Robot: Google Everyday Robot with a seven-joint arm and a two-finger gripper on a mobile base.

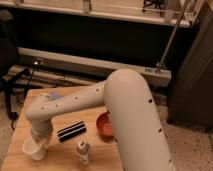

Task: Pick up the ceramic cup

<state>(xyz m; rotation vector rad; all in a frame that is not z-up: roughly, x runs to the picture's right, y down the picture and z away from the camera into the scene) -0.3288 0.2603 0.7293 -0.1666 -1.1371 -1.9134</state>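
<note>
The ceramic cup (31, 150) is small, plain and white, and stands near the front left corner of the wooden table (60, 156). My gripper (40, 138) is at the end of the white arm, straight above the cup and down at its rim. The wrist hides the gripper's tip and part of the cup's rim. I cannot see whether the cup is gripped.
A black bar-shaped object (71, 131) lies right of the cup. A small clear bottle (83, 150) stands near the front edge. An orange-red bowl (103, 125) sits further right, partly behind my arm. A blue item (53, 95) lies at the table's back.
</note>
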